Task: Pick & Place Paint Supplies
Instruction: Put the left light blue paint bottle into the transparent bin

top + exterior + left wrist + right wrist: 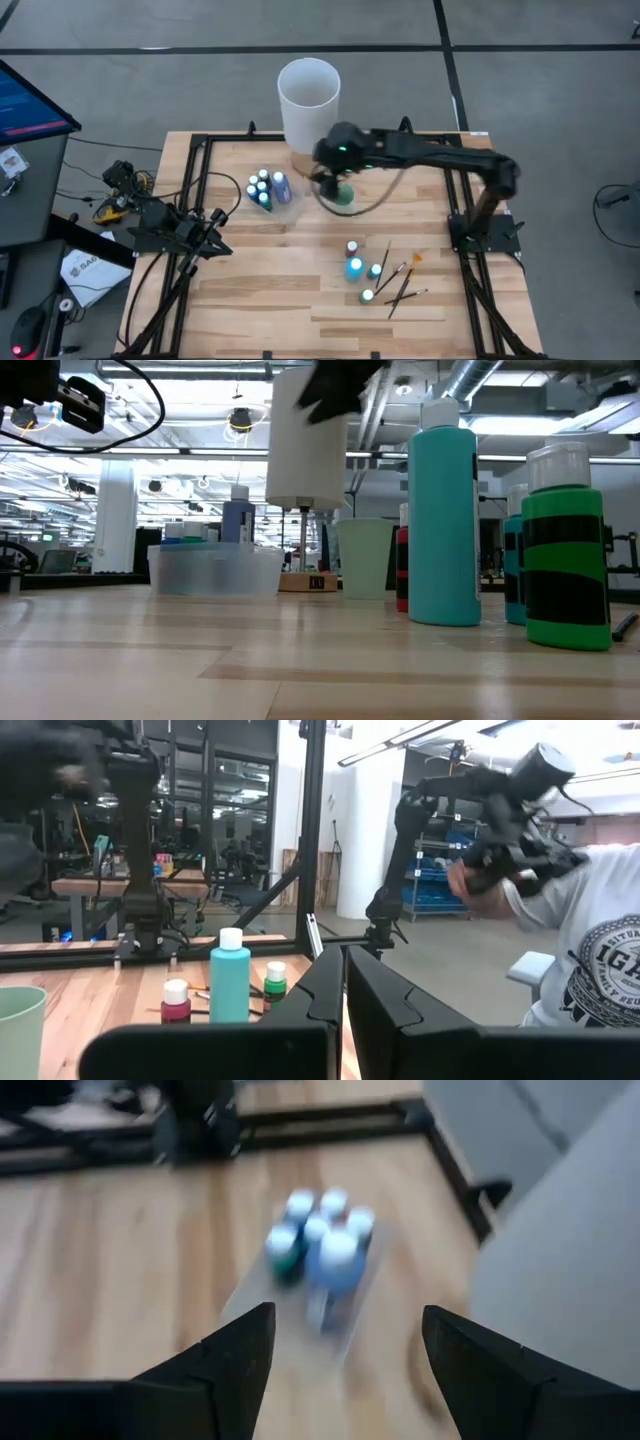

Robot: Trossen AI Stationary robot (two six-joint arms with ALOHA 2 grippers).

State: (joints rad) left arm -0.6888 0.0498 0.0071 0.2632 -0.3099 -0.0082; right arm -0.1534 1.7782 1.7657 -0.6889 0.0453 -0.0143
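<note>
The wooden bench (250,290) carries everything, framed by black rails. The right arm (440,152) reaches from the right edge across the back of the bench, and its fingers (230,1360) stand wide apart with nothing between them, above the small green cup (344,194) and just in front of the tall white cylinder (309,100) at the back edge. The left arm (175,232) waits near the left edge with its fingers (330,990) pressed together, empty.

In the left wrist view a person (585,950) in a white printed shirt stands beyond the bench.

A clear tray (283,197) sits toward the back, left of the cup, holding a cluster of white-capped paint bottles (265,187), blue, teal and green; the right wrist view looks down on them.

Toward the front right, well apart from the tray, four more bottles (355,268) stand on the bare wood, among them a tall teal one (444,520), a green one (566,550) and a small red one (176,1002). Just beside them, nearer the right edge, lie four thin dark-handled brushes (400,285), one with an orange tip (416,258).
</note>
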